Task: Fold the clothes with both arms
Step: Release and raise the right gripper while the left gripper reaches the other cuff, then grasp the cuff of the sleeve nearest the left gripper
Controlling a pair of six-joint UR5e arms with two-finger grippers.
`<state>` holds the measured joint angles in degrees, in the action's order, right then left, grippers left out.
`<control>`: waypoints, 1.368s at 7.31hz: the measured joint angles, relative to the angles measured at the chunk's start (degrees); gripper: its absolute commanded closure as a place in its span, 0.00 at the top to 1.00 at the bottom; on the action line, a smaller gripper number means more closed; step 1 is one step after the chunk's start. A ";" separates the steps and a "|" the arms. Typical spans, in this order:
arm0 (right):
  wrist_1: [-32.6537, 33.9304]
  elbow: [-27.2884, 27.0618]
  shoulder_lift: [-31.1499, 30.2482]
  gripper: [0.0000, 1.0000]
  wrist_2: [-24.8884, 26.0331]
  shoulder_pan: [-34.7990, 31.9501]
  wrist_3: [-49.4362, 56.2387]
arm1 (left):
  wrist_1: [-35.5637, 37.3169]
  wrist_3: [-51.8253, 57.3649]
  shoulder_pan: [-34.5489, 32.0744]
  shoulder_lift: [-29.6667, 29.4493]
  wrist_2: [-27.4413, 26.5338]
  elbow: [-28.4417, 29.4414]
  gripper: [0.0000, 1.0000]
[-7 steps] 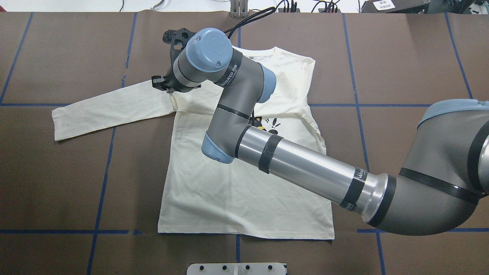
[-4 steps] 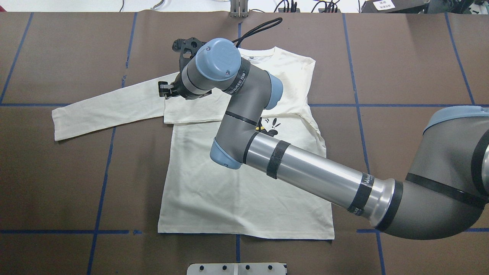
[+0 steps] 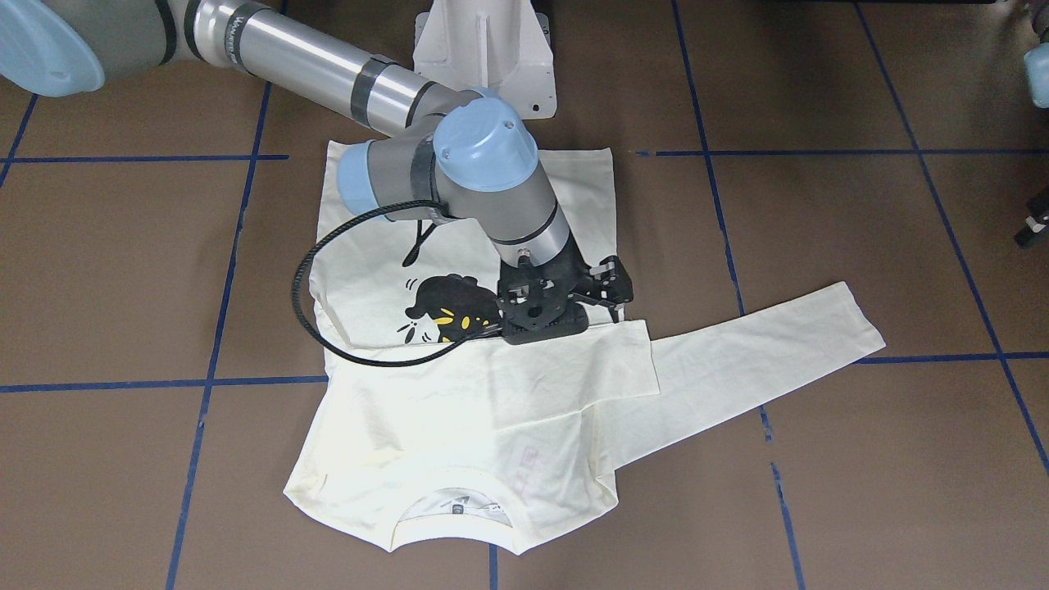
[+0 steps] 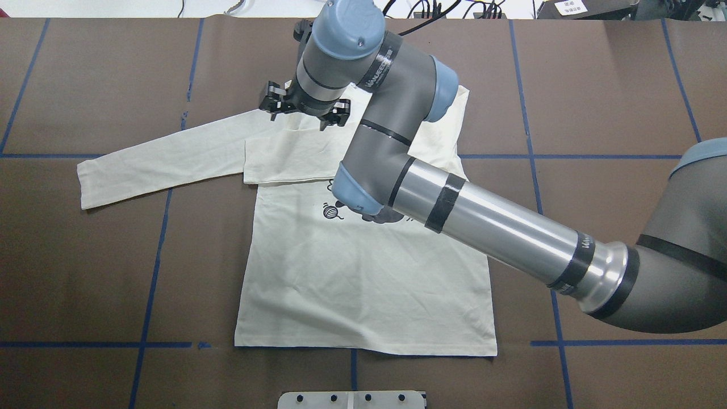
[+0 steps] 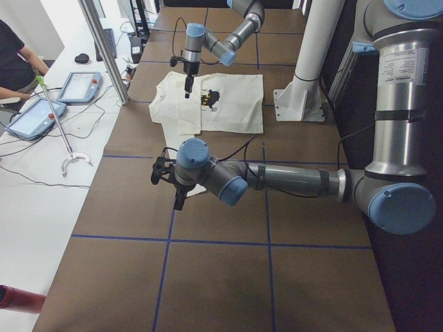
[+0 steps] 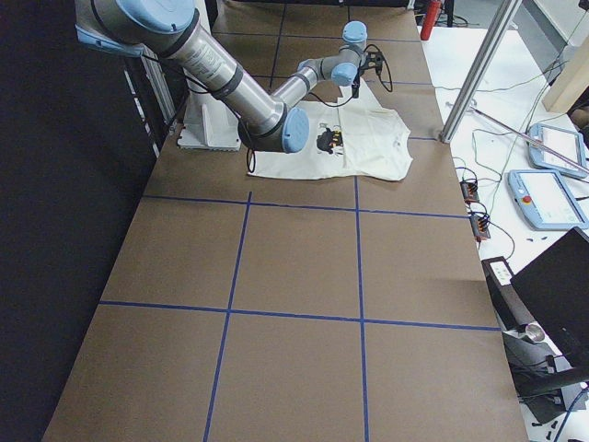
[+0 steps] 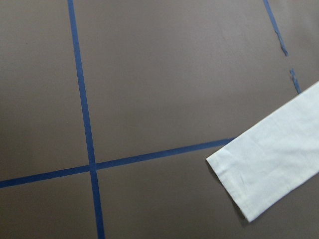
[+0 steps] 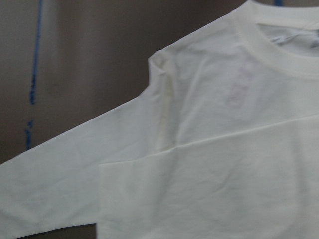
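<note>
Lifted off the shirt [image 4: 363, 284] since a second ago: right gripper [image 4: 305, 109] no longer low at the shoulder seam, now higher, spread wide and empty. Left lying just below the jaws, one sleeve [image 4: 284, 162], folded flat across the chest. Means that fold laid and let go. Stretched out on the table [image 4: 85, 255], well off to one side of the jaws, the other sleeve [image 4: 159, 162]; probably next. Near its cuff, left gripper [image 5: 166, 178]; wide open.
</note>
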<state>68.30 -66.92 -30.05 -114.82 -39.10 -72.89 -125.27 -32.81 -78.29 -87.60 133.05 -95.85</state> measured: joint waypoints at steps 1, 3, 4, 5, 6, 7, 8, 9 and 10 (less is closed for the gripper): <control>7.04 -4.05 -4.06 1.00 -0.41 -2.44 4.28 | -5.02 -10.00 5.38 0.37 -6.10 -0.47 1.00; 17.13 -10.99 -12.48 1.00 -1.11 -7.86 15.35 | -9.49 -27.82 18.84 0.94 -20.47 -1.65 1.00; 20.71 -15.36 -16.72 1.00 -1.92 -10.45 20.19 | -9.81 -33.03 23.92 0.87 -26.20 -1.23 1.00; 22.64 -19.09 -20.45 1.00 -3.37 -12.62 23.51 | -9.85 -35.34 26.60 0.26 -29.30 0.55 1.00; 23.31 -21.56 -23.23 1.00 -4.95 -14.17 25.14 | -10.05 -36.19 27.66 -1.32 -30.88 4.05 1.00; 23.32 -22.71 -24.60 1.00 -5.76 -14.89 25.74 | -10.34 -36.50 28.02 -2.92 -31.49 7.33 1.00; 23.19 -23.18 -25.15 1.00 -6.32 -15.16 25.94 | -10.50 -36.59 28.14 -3.88 -31.70 9.16 1.00; 23.09 -23.35 -25.42 1.00 -7.02 -15.25 25.99 | -10.55 -36.63 28.19 -4.29 -31.74 9.79 1.00; 23.05 -23.39 -25.57 1.00 -7.57 -15.27 25.98 | -10.56 -36.67 28.27 -4.43 -31.74 9.93 1.00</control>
<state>91.35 -90.32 -55.62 -122.39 -54.37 -46.91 -135.83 -69.49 -50.03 -92.03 101.32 -85.92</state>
